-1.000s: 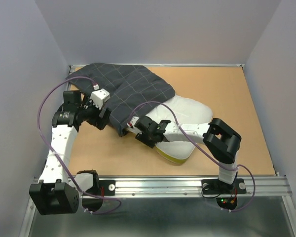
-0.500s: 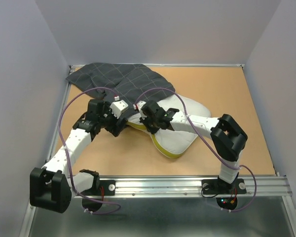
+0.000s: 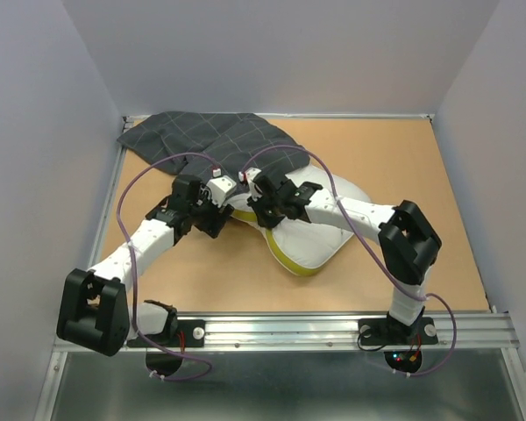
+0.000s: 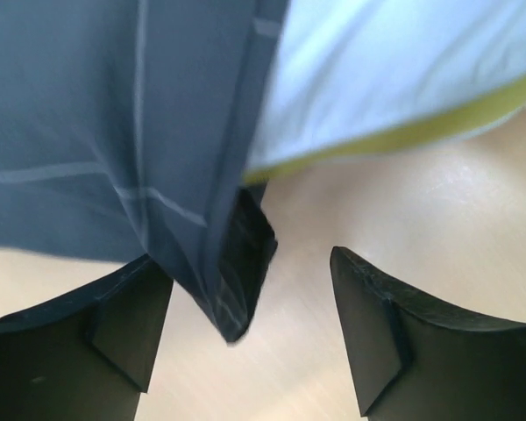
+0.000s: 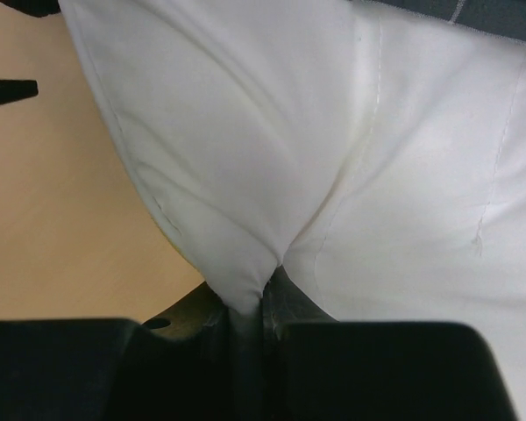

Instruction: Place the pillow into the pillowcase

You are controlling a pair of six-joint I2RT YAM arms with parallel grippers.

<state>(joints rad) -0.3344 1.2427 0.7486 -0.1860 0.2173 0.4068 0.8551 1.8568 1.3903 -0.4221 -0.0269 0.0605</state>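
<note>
Right claw (image 5: 263, 309): pressed together, pinching a fold of the white face of the pillow (image 5: 403, 175). Left claw (image 4: 245, 276): spread, with a hem corner of the pillowcase (image 4: 114, 114) hanging loose in the gap, not gripped. The two claws sit close together, just beside each other. The pillow lies mid-worktop (image 3: 421, 193), mostly uncovered, its yellow band facing the near side. The pillowcase is bunched toward the far left corner, its near edge lapping over the pillow's far-left end.
</note>
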